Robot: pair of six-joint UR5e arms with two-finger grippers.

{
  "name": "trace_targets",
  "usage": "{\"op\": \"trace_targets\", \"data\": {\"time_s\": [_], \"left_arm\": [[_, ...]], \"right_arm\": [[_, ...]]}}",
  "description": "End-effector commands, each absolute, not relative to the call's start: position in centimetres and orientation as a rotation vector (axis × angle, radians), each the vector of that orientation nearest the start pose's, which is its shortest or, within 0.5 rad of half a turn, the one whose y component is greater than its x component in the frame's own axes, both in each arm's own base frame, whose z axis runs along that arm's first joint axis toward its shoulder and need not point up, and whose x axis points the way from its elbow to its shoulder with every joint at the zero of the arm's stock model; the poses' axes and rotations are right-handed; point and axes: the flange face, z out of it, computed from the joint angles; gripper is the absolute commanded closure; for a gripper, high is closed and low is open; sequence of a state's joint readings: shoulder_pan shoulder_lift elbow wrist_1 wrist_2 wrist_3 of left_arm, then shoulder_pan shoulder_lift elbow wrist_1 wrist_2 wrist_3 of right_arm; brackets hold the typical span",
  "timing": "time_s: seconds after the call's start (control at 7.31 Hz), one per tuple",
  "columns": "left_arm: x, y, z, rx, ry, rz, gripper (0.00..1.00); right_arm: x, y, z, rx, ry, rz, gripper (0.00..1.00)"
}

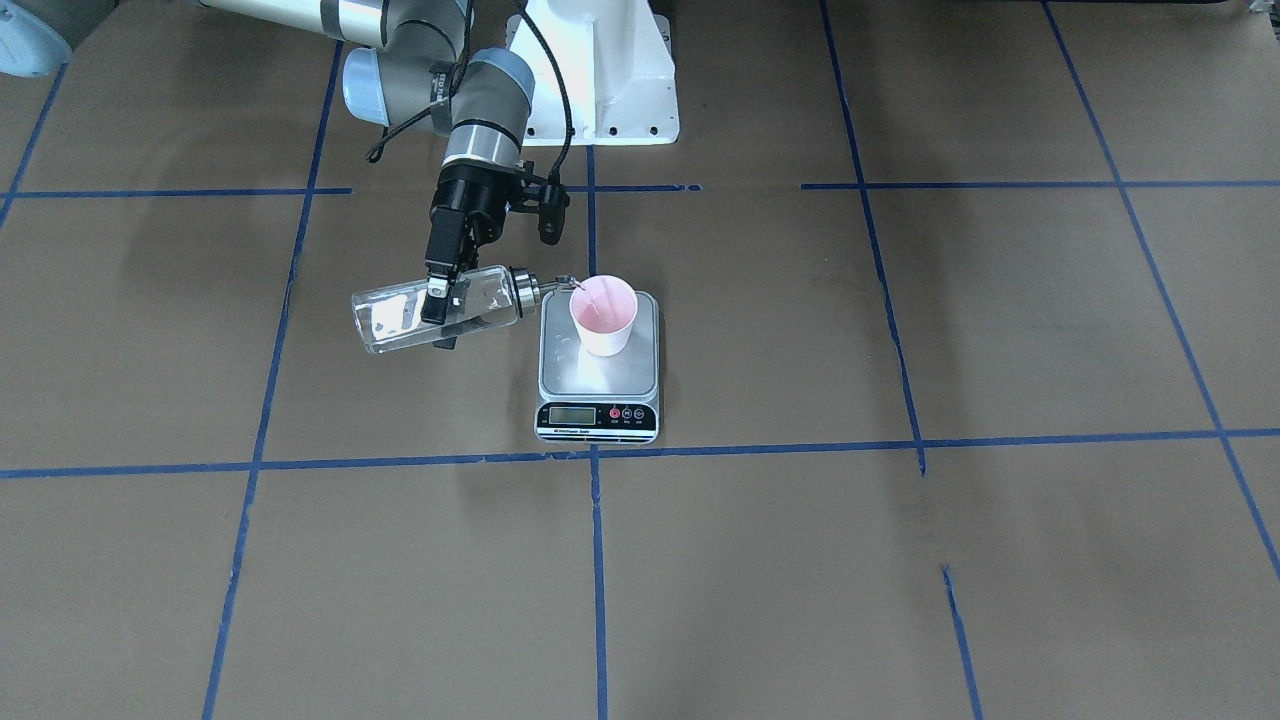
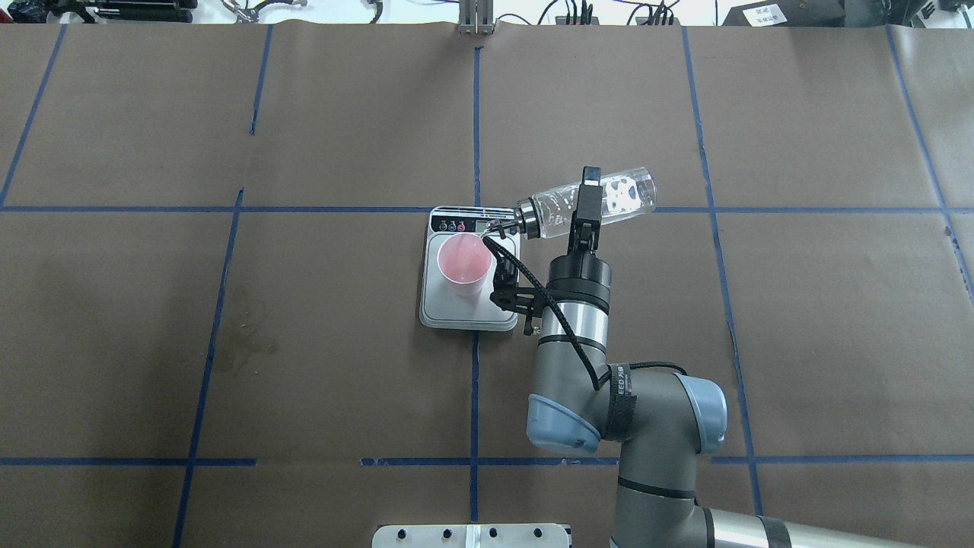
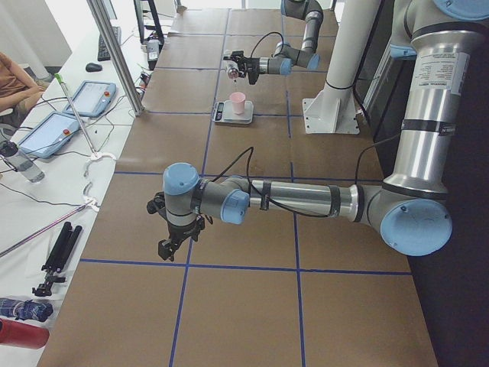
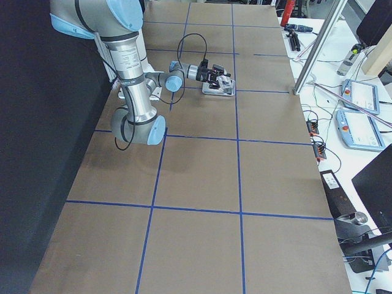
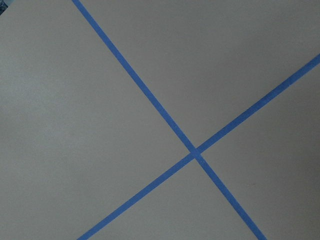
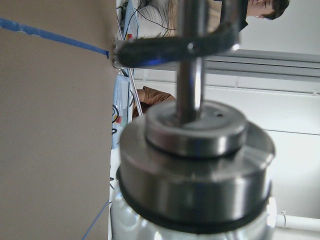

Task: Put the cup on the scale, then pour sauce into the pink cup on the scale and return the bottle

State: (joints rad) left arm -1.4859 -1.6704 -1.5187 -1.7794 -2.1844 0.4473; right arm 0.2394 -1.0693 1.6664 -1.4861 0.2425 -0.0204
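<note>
- Brown paper is covering the table (image 1: 900, 600), and blue tape lines (image 1: 595, 560) are dividing it into large squares.
- The right gripper (image 1: 437, 300) is reaching out from the robot's side and clamping the bottle (image 1: 395, 318) across the middle of its glass body, one finger showing on top of the glass.
- The bottle is lying nearly level in that grasp, its base sticking out on one side of the right gripper and its metal cap (image 1: 525, 290) on the other, tipped slightly down.
- The spout (image 1: 568, 284) is reaching from the cap to the rim of the cup (image 1: 603, 318), on the cap side of the right gripper.
- The cup is standing upright on the steel platform of the scale (image 1: 560, 365), which is lying just beside the right gripper with its display facing away from the robot.
- Whether sauce is running from the spout is too small to tell.
- In the right wrist view the cap (image 6: 195, 165) and spout (image 6: 190, 65) are filling the picture, blurred.
- The left gripper (image 3: 170, 246) is hanging above bare paper, well apart from the scale; it is released.
- The left wrist view is showing only paper and two crossing tape lines (image 5: 195, 151) under that gripper.
</note>
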Motion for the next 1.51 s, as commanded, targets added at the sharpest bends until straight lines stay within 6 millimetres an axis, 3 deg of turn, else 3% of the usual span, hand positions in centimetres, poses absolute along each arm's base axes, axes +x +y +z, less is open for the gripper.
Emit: {"op": "trace_targets", "data": {"time_s": [0.0,1.37], "left_arm": [[-2.92,-55.56,62.03,0.360,0.564,0.591,0.00],[-3.65,-55.90,61.50,0.367,0.562,0.578,0.00]], "right_arm": [[-54.90,-37.07,27.04,1.250,0.670,-0.676,1.00],[-54.76,-37.07,26.86,1.256,0.682,-0.666,1.00]]}}
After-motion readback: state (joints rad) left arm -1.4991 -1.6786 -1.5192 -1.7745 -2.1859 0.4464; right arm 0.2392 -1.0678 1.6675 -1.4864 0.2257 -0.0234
